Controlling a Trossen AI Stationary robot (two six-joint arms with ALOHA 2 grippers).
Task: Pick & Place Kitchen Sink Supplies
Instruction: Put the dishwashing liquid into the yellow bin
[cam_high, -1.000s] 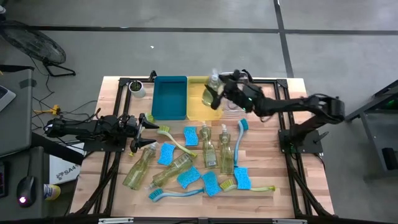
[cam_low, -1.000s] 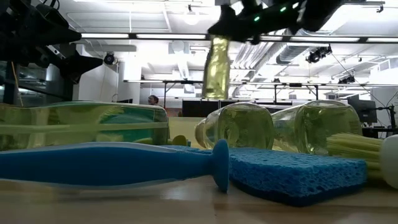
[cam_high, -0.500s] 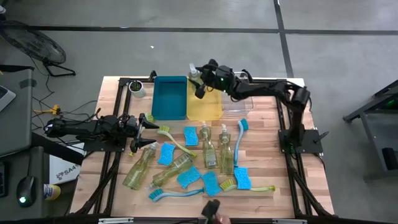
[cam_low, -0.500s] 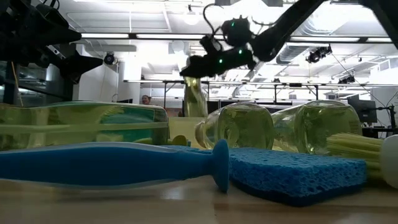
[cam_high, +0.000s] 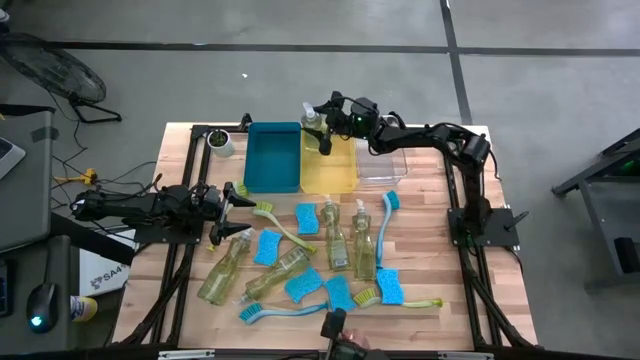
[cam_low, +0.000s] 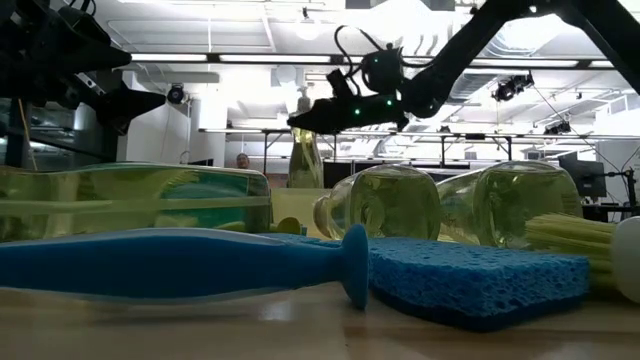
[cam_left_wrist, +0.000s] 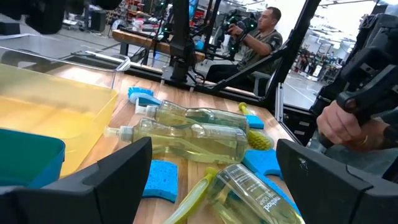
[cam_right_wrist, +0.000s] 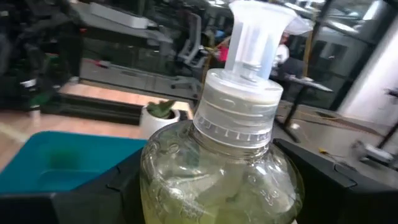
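Both arms are showing as dark, near-black jointed links on black frame mounts. The right arm (cam_high: 440, 135) is carrying small green indicator lights near its wrist, with a thin black cable looping above it. The left arm (cam_high: 140, 205) is trailing dark cables at nine o'clock. The left gripper (cam_left_wrist: 208, 177) is presenting two tapered, matte charcoal fingers (cam_left_wrist: 102, 180) with pointed tips.

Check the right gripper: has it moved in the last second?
Yes. In the high view the right gripper, holding a soap bottle, has moved left across the yellow bin, from its right edge toward the blue bin.
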